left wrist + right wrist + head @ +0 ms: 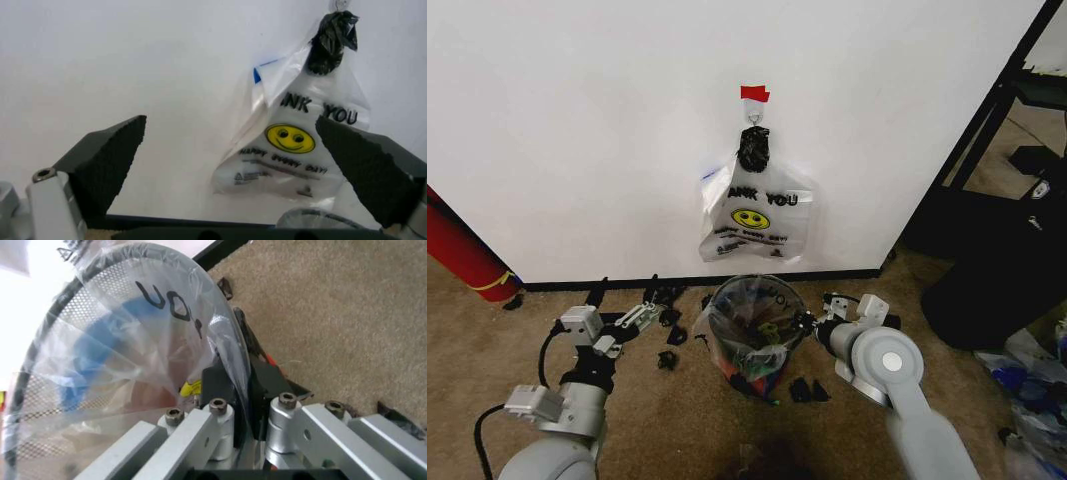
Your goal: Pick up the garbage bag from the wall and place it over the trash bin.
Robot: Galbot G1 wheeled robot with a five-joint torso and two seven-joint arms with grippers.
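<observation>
- From the head view, a thin translucent white plastic garbage bag (755, 215) with black "THANK YOU" lettering and a yellow smiley face is seen hanging from a small metal hook (754, 117) under a red tape patch (754, 93) on the plain white wall (577, 130); its top is gathered into a dark knot at the hook.
- Directly below, on the brown carpet floor (667, 410), the small round dark trash bin (752, 335) is found lined with another printed plastic bag, coloured scraps showing inside, small black pieces scattered around it.
- The left gripper (652, 312) is held raised, just left of the bin; the right gripper (812, 322) is placed right at the bin's right rim. A red cylinder (462, 250) is leaned at the far left.
- From the left wrist view, the left jaws are shown spread wide with nothing between them, the hanging bag framed beyond them, well apart from the pads.
- From the right wrist view, the right jaws are seen pressed together on the clear film of the bin liner (133, 340), at the perforated rim.
- Progress, as judged: the wall bag is not yet grasped, so the pick-up and the placing over the bin both appear left to do; one bag is already draped in the bin.
</observation>
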